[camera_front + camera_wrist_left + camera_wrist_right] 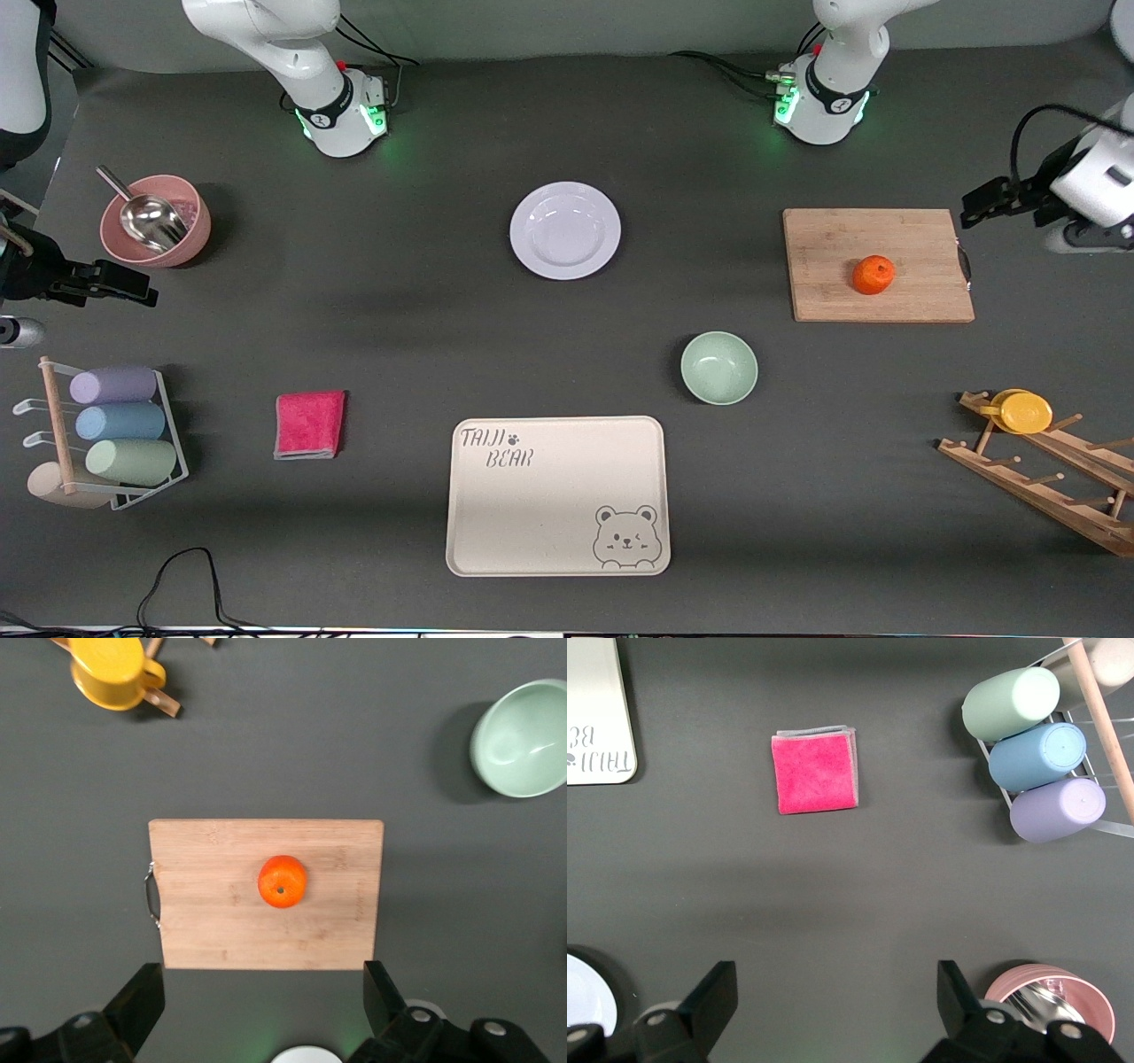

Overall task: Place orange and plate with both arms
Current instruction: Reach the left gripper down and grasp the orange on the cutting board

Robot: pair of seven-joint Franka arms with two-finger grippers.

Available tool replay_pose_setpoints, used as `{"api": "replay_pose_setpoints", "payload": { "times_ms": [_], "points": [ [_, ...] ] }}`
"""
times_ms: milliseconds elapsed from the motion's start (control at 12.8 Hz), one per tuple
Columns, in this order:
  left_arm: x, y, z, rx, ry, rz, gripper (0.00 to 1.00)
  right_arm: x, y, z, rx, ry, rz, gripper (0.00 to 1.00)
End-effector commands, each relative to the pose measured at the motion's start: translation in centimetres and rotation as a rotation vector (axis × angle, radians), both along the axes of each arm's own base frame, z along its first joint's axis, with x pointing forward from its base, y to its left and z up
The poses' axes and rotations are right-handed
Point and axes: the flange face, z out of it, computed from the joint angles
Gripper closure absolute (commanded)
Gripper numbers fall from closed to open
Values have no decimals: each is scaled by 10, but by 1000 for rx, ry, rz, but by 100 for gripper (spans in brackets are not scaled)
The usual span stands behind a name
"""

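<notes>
Between the spread, empty jaws of the left gripper [257, 1014] lies the small bright-orange fruit [283, 881] on a bamboo board [204, 904], and it may roll if nudged off-centre, while the right gripper [833, 1014], also open, hangs beside the pink bowl.

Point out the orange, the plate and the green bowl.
orange [873, 274]: front view, middle of the fruit, on the cutting board.
plate [523, 232]: front view, bare rim.
green bowl [718, 368]: front view, inner wall.
</notes>
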Motion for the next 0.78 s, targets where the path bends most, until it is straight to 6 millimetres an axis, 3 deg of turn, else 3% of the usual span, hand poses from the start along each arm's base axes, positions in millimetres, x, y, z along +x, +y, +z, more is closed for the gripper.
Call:
{"api": "replay_pose_setpoints", "payload": {
  "times_ms": [0, 156, 312, 703],
  "points": [
    [-43, 3, -86, 15, -39, -30, 0, -24, 17, 6, 16, 3, -22, 0],
    [-63, 5, -141, 19, -58, -28, 0, -46, 31, 5, 25, -17, -35, 0],
    [-75, 6, -184, 14, -75, -27, 0, -70, 46, 6, 44, -31, -39, 0],
    [-85, 2, -257, -18, -58, -31, 0, -114, 97, 4, 56, -63, -60, 0]
  ]
}}
